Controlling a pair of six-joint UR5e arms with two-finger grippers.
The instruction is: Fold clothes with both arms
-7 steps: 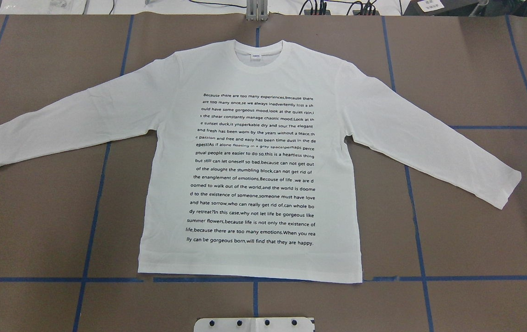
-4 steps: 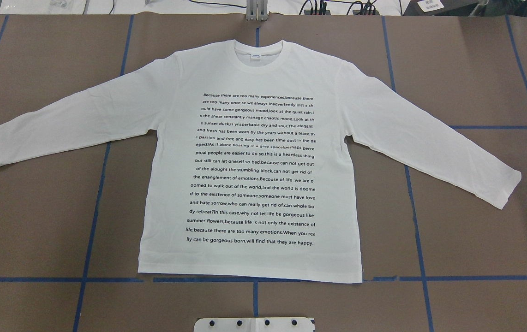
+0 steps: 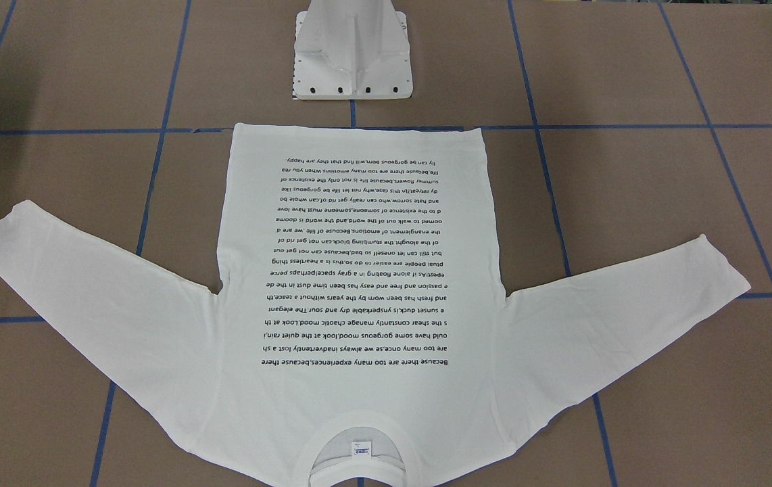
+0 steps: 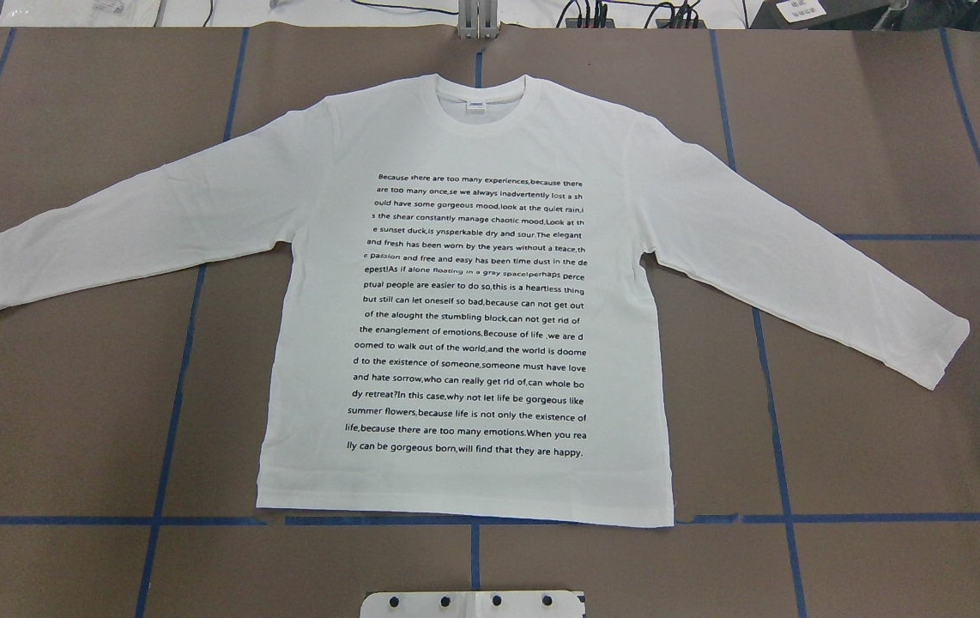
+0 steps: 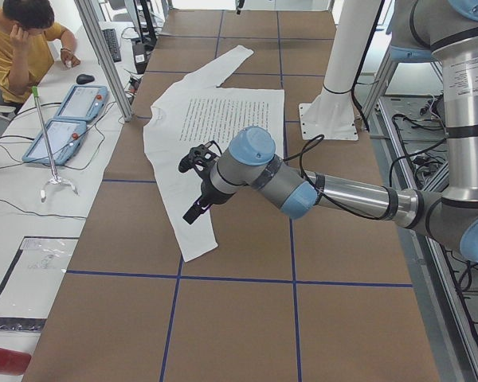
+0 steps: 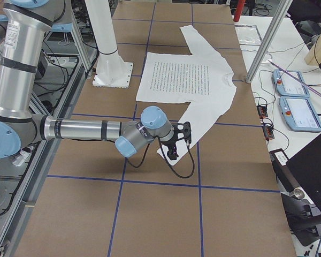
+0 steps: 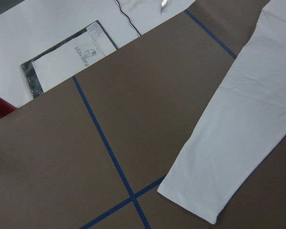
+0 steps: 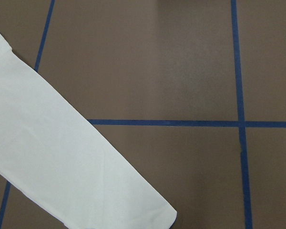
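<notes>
One smooth white cotton T-shirt [image 4: 466, 137] lies flat, print up, two sleeves spread, mid-surface on the brown blue-taped table [image 4: 885, 129], collar toward the operators' edge; left gripper [image 5: 196, 208] and right gripper [image 6: 170, 155] hover near its cuffs, their grip unreadable.

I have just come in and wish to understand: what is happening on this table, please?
A white T-shirt lies flat on the table, print up and sleeves spread, not yet folded. The left gripper hangs near one cuff, and the right gripper near the other cuff. Both cuffs lie flat. Whether the grippers are open or shut cannot be told.
</notes>
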